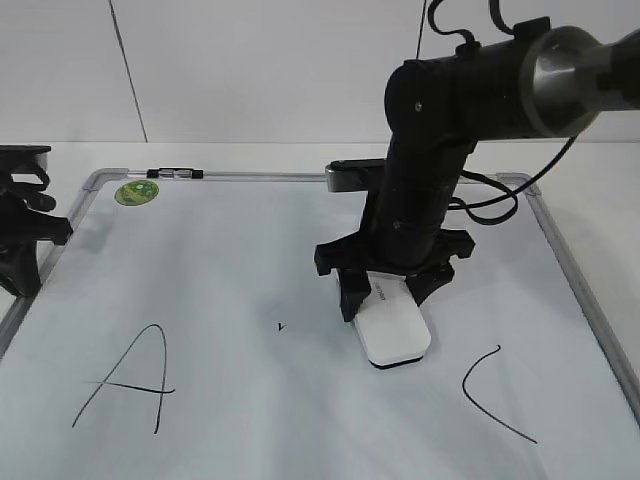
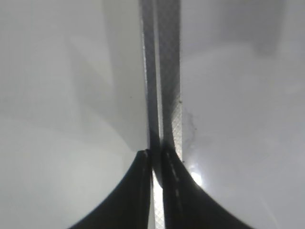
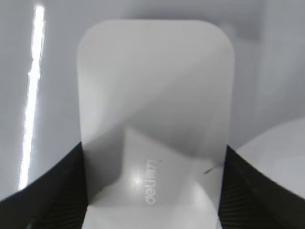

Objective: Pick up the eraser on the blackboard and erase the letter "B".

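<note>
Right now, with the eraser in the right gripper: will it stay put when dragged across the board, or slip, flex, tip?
The eraser looks like a rigid plastic block, so flex is unlikely. Its smooth, glossy sides could slip between the right gripper fingers under drag. Low and flat on the blackboard, it probably won't tip.

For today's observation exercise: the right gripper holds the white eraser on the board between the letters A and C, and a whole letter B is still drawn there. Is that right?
Not quite. In the exterior view only a tiny black mark remains between the A and C; no whole B shows. The right gripper does hold the eraser on the board.
</note>
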Controlling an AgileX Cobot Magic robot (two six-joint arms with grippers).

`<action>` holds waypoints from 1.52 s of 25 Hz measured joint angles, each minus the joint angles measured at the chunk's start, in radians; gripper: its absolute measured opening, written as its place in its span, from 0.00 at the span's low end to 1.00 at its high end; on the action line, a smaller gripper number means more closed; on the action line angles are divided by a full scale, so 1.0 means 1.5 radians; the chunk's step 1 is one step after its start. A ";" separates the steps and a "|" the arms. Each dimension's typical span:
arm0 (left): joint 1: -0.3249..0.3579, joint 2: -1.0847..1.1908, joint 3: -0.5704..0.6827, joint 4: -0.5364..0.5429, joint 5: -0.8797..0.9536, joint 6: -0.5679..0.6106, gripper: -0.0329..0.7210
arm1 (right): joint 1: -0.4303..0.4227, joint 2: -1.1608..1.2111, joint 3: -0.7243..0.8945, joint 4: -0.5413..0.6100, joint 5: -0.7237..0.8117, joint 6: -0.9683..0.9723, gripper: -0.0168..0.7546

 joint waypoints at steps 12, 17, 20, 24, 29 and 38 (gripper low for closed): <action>0.000 0.000 0.000 0.000 0.003 0.000 0.09 | 0.121 0.082 -0.154 -0.062 0.084 -0.002 0.71; 0.000 0.000 0.000 0.000 0.004 0.000 0.09 | 0.183 0.122 -0.229 -0.062 0.130 -0.008 0.71; 0.000 0.000 0.000 0.000 0.004 0.000 0.09 | 0.201 0.130 -0.245 -0.057 0.132 -0.012 0.71; 0.000 0.000 0.000 0.000 0.005 0.000 0.09 | 0.197 0.131 -0.250 -0.058 0.137 -0.013 0.71; 0.000 0.000 0.000 0.000 0.005 0.000 0.09 | 0.152 0.133 -0.250 -0.043 0.139 -0.014 0.71; 0.000 0.000 0.000 -0.001 0.006 0.000 0.09 | -0.014 0.133 -0.252 -0.073 0.135 -0.012 0.71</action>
